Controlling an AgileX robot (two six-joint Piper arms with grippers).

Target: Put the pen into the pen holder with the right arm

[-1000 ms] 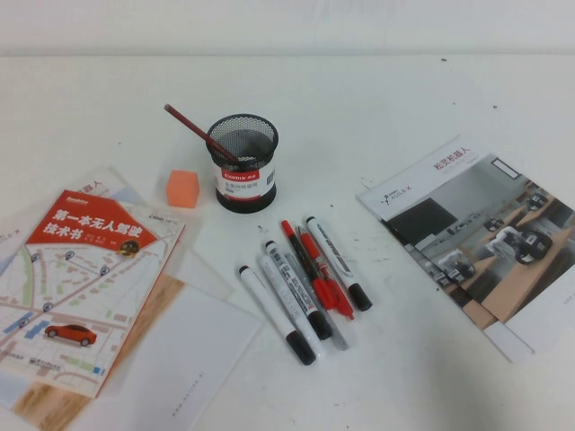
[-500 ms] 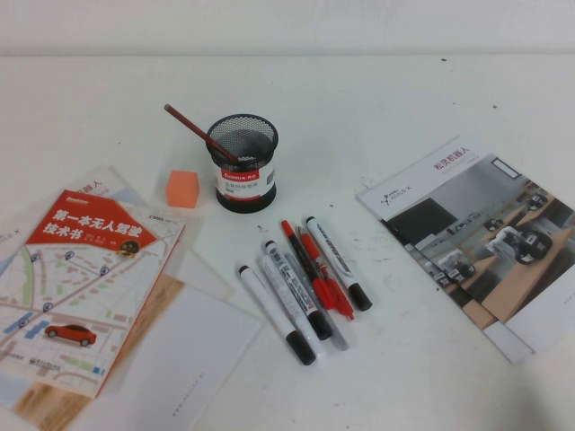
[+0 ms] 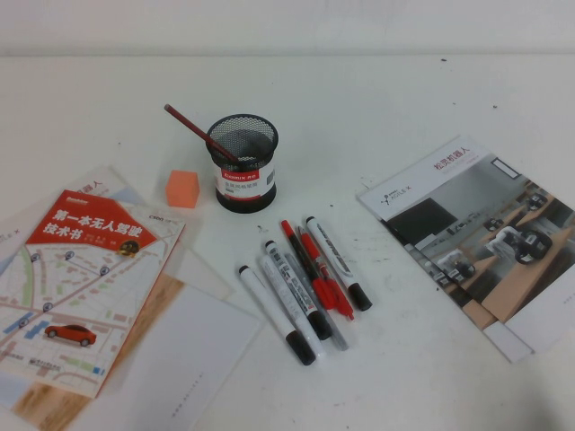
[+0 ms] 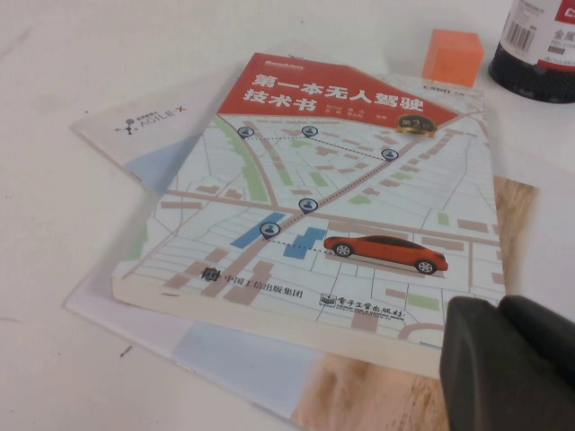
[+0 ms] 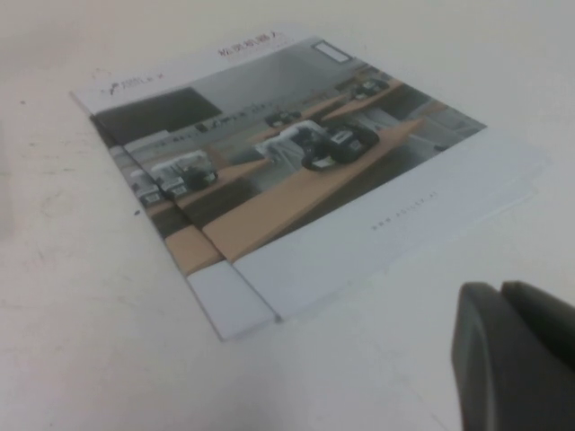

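Observation:
The thin dark red pen stands tilted in the black wire-mesh pen holder, its upper end leaning out to the left over the rim. The holder's base also shows in the left wrist view. Neither arm shows in the high view. My left gripper is shut and empty, low in front of the map-covered book. My right gripper is shut and empty, over bare table beside the brochure.
Several red and white markers lie in front of the holder. An orange cube sits left of it. The book and loose sheets lie at the left, and the brochure lies at the right.

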